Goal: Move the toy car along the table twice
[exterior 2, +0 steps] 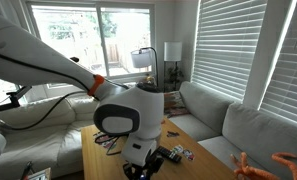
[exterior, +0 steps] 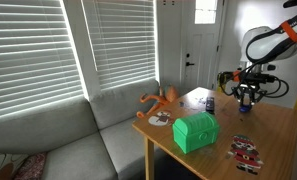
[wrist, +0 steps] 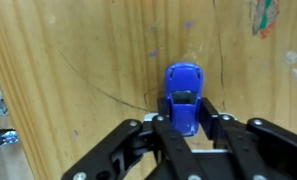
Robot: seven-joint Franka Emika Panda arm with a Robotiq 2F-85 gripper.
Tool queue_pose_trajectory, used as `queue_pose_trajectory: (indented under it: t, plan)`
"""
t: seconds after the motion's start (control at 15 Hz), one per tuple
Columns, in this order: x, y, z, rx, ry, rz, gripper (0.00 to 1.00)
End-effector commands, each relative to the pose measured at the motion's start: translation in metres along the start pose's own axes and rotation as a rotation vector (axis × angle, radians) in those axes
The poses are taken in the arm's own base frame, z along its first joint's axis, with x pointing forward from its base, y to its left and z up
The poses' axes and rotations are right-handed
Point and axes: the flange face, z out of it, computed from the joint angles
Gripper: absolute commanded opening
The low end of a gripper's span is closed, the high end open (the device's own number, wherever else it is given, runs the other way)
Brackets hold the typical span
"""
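In the wrist view the toy car is small, glossy blue and low, and lies on the light wooden table. My gripper is shut on the car's rear half, one black finger against each side, and the car's nose points away from the fingers. In an exterior view the gripper is down at the far side of the table, and the car is only a small blue shape there. In an exterior view the arm's white wrist fills the front and the gripper is low over the table.
A green chest stands near the table's front corner. Red-and-white flat pictures lie beside it. An orange toy lies at the edge by the grey sofa. The dark blue thing at the gripper is the toy car.
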Motion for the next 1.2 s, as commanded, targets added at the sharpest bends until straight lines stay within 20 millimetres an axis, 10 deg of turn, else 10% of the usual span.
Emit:
queue_pose_trajectory:
  t: [0.0, 0.4, 1.13]
  plan:
    - [0.027, 0.012, 0.006, -0.03, 0.002, -0.029, 0.1]
    - [0.043, 0.017, 0.007, -0.012, -0.015, -0.033, 0.1]
    - [-0.042, 0.003, 0.013, -0.03, -0.045, -0.048, 0.1]
